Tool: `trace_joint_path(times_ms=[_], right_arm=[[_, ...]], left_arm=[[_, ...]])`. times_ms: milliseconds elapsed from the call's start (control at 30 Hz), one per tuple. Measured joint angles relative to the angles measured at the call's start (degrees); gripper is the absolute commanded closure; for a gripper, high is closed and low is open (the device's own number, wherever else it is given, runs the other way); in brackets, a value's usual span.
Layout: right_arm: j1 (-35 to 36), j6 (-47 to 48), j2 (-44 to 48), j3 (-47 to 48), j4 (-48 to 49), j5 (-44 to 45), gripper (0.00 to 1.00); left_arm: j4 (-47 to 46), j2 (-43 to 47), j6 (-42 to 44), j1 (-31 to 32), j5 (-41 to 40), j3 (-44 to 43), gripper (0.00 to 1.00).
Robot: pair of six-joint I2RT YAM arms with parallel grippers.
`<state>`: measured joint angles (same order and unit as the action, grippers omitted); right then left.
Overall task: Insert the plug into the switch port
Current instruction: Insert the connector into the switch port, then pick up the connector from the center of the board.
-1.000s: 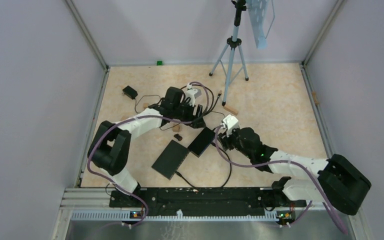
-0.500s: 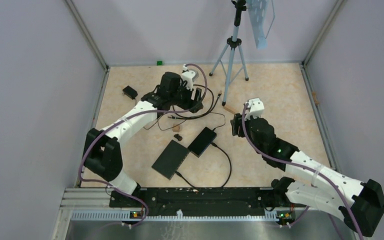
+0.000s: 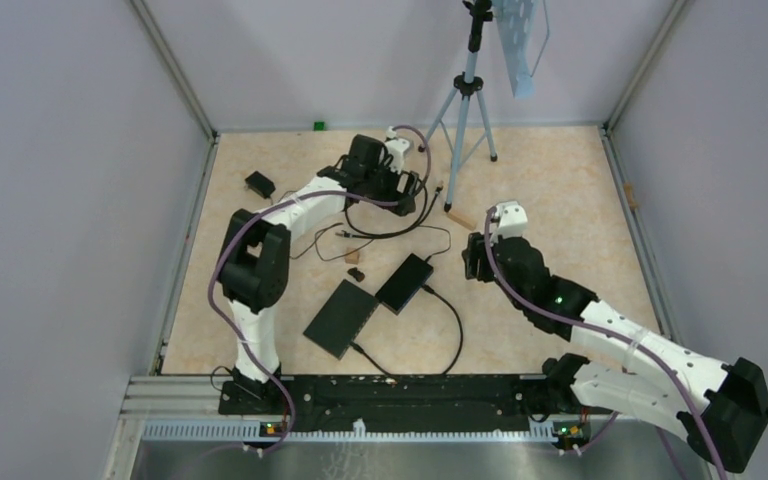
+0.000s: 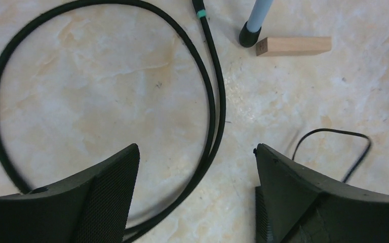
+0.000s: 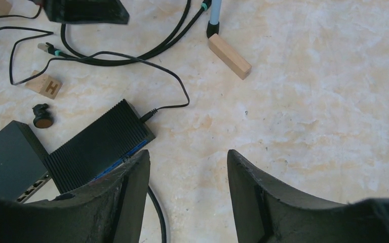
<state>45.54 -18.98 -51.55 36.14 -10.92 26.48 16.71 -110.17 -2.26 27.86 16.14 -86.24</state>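
A ribbed black switch point(image 3: 405, 283) point(image 5: 99, 142) with blue ports lies mid-table, two cables running from it. A flat black box point(image 3: 341, 318) point(image 5: 7, 152) lies beside it. The plug point(image 5: 44, 47) point(image 3: 343, 233), with a teal boot, lies loose on the table at the end of a thick black cable point(image 4: 210, 91). My left gripper point(image 4: 196, 149) point(image 3: 400, 190) stands open low over that cable's loop, holding nothing. Over bare table just right of the switch, my right gripper point(image 5: 187, 153) point(image 3: 472, 258) is open and empty.
A tripod point(image 3: 465, 100) stands at the back, one foot point(image 4: 248, 35) next to a wooden block point(image 4: 294, 45) point(image 5: 229, 55). A letter cube point(image 5: 45, 86) and a small black knob point(image 5: 42, 117) lie left of the switch. A black adapter point(image 3: 259, 184) sits far left.
The left arm swung toward the back and its jaws opened wider. The right arm drew back from the switch over the last second.
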Motion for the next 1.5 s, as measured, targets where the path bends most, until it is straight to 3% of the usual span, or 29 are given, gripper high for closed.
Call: trace_joint_path(times_ms=[200,633,833,933,967,1133,1233,1300,1400,1500], right_arm=[[0.0,-0.79,2.8,-2.36,-0.44,-0.79,0.45],[-0.04,-0.81,6.12,-6.16,-0.61,-2.49,0.47],[-0.04,-0.79,6.05,-6.16,-0.15,-3.17,0.47],[-0.04,-0.79,5.81,-6.16,0.31,-3.43,0.47],[-0.04,-0.79,5.7,-6.16,0.42,-3.45,0.47],[-0.04,-0.79,5.07,-6.16,0.7,-3.67,0.48],[-0.04,-0.76,4.52,-6.16,1.09,-3.8,0.48],[-0.04,-0.76,4.09,-6.16,1.29,-3.91,0.48],[-0.04,-0.74,3.37,-6.16,1.55,-4.11,0.48],[-0.04,-0.74,2.73,-6.14,1.73,-4.24,0.48]], left_arm=[[-1.92,-6.38,7.91,1.11,2.12,0.35,0.1],[-3.13,-11.93,20.81,7.63,-5.9,-0.44,0.17],[1.22,-16.06,20.35,7.91,-10.16,-8.04,0.43],[1.9,-16.76,19.74,7.87,-10.62,-9.11,0.46],[2.01,-16.76,19.63,7.87,-10.62,-9.11,0.46],[1.73,-16.74,18.62,7.41,-9.29,-8.76,0.25],[0.72,-16.61,17.79,6.67,-6.69,-7.87,0.22],[0.24,-16.44,17.29,6.03,-4.92,-7.17,0.27],[0.15,-16.39,17.92,5.9,-3.72,-6.93,0.48],[-0.35,-16.24,18.56,5.9,-3.1,-6.4,0.62]])
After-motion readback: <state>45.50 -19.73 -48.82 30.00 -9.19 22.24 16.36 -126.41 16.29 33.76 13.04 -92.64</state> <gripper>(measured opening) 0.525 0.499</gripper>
